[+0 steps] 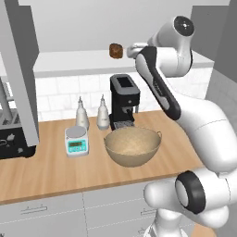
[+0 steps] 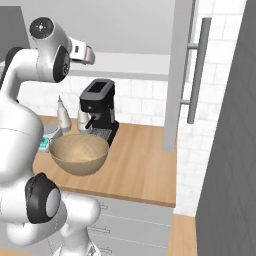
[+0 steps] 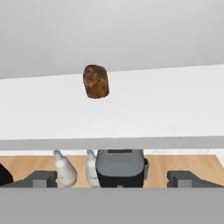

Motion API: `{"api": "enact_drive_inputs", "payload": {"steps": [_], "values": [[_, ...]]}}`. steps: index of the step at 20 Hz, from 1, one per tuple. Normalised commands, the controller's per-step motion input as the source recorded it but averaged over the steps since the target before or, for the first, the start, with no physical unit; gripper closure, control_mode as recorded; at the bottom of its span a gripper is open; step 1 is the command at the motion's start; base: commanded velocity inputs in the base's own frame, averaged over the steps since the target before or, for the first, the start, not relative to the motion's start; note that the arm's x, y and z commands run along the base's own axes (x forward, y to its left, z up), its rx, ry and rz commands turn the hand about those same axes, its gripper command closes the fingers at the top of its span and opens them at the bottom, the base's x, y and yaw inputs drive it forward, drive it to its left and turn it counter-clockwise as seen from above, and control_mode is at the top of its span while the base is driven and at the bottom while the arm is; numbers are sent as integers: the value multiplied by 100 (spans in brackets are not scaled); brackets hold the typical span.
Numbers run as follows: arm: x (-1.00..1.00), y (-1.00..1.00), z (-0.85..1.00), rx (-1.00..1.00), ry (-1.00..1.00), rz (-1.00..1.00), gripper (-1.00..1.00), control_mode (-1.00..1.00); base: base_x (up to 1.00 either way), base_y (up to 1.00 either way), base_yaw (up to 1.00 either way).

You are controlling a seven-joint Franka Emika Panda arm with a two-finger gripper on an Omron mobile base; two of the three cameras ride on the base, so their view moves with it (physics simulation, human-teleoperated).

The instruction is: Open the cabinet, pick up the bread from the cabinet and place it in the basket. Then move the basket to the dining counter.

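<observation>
The cabinet stands open, its left door (image 1: 21, 69) and right door (image 2: 182, 75) swung out. The bread (image 1: 115, 50), a small dark brown lump, sits on the pale shelf (image 1: 69, 62) inside. My gripper (image 1: 126, 51) is level with the shelf, just right of the bread and apart from it. In the hand view the bread (image 3: 96, 81) lies ahead, a little left of centre, and the gripper (image 3: 113, 177) is open with nothing between its fingertips. The tan woven basket (image 1: 133, 146) rests on the wood worktop below, also seen as the basket (image 2: 79, 152). The dining counter is out of view.
A black coffee machine (image 1: 124, 99) stands behind the basket. Two white bottles (image 1: 82, 113) and a small scale (image 1: 76, 140) are to its left, and a black appliance (image 1: 14, 139) sits at the far left. Grey drawers (image 1: 41, 213) run under the worktop. A dark tall panel (image 2: 230, 150) closes the right.
</observation>
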Motion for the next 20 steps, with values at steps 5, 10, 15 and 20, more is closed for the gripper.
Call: {"api": "enact_drive_inputs", "payload": {"steps": [5,10,15,20], "values": [[57,23,0,10,0,0,-100,-100,0,0,0],[57,2,-1,0,-1,0,-100,-100,0,0,0],[40,25,0,0,0,0,-100,-100,0,0,0],[34,8,-9,0,0,1,-100,-100,0,0,0]]}}
